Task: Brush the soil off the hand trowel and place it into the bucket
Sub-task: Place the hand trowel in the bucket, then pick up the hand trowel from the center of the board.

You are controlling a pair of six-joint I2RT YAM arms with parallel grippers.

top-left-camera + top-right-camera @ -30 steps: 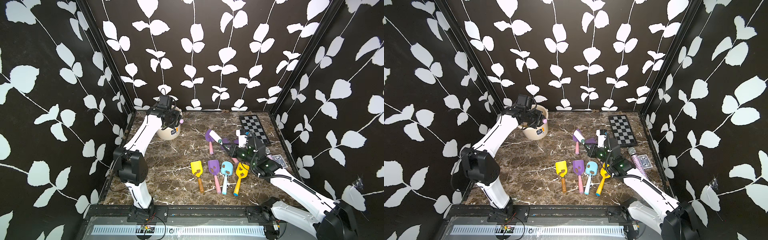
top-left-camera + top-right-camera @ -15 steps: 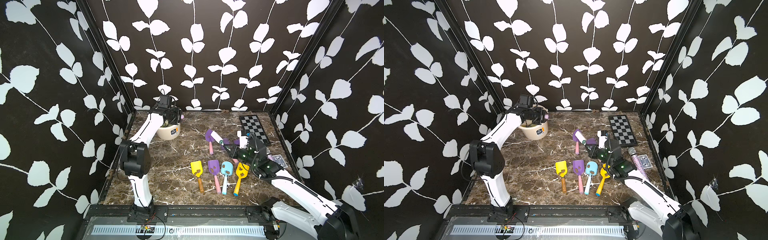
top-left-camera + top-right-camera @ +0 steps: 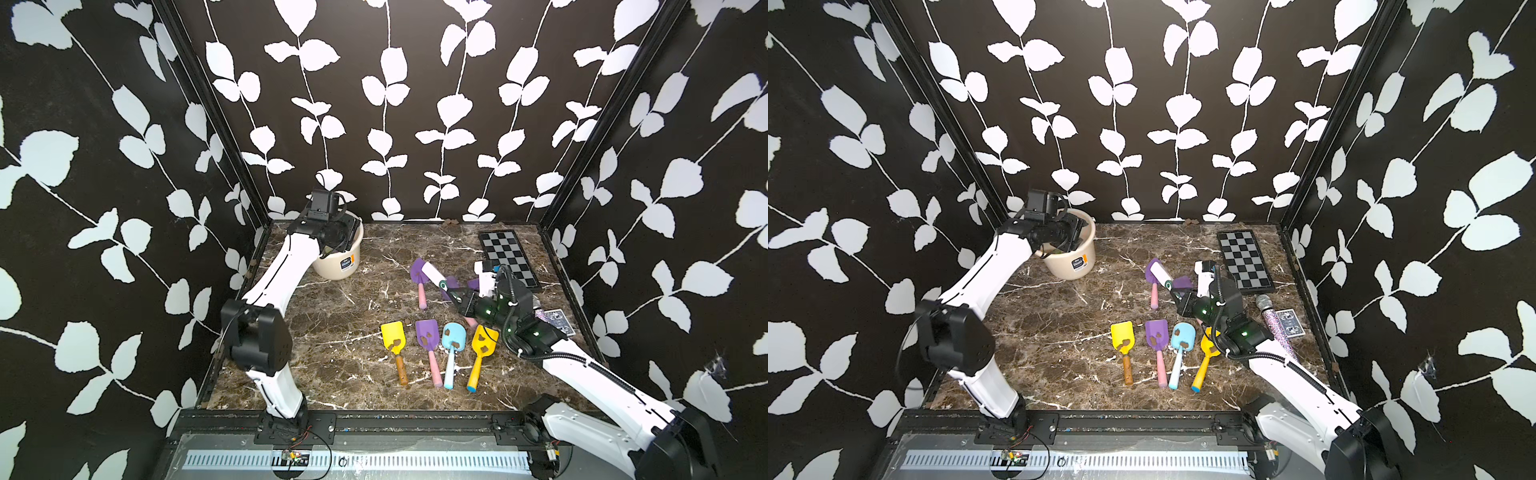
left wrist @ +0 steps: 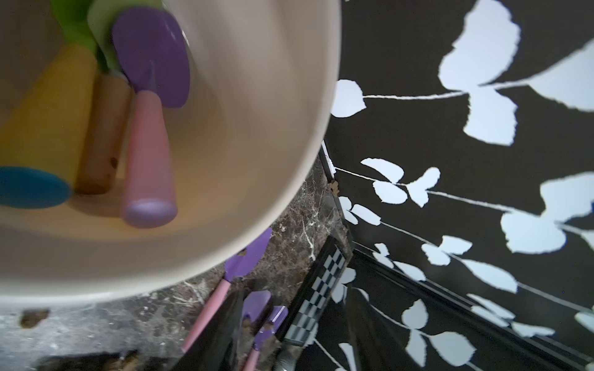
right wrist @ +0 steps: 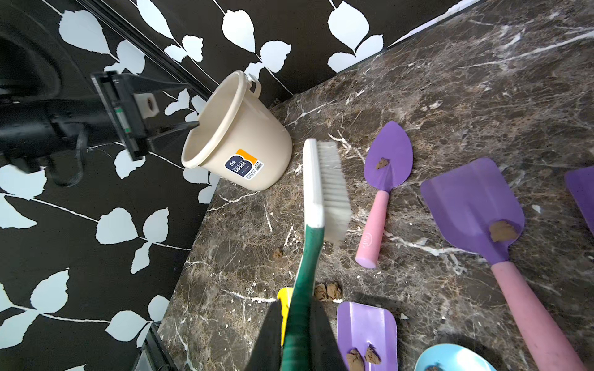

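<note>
Left pincer [image 5: 192, 104] apparently parted over the bucket [image 5: 244, 141], right pincer [image 5: 295, 337] clamping a brush [image 5: 313, 192] above soiled trowels [image 3: 428, 336] on marble table [image 3: 332, 307]

Black walls [image 3: 415, 50], white leaf-vine print; brown veined marble tabletop [image 3: 345, 328]
</note>
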